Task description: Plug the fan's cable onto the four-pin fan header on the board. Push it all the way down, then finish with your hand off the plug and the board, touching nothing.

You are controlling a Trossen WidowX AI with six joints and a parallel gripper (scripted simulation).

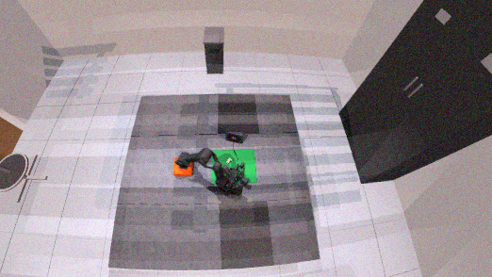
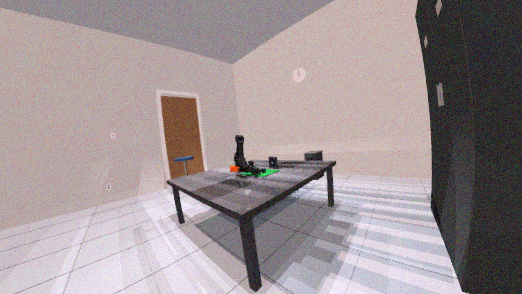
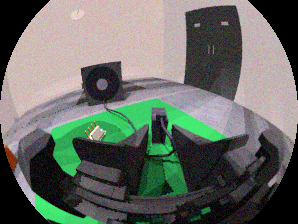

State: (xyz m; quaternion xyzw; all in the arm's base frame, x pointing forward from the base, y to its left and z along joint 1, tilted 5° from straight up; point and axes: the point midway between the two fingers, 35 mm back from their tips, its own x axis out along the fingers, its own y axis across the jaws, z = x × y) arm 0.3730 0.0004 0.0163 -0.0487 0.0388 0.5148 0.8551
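fan behind header
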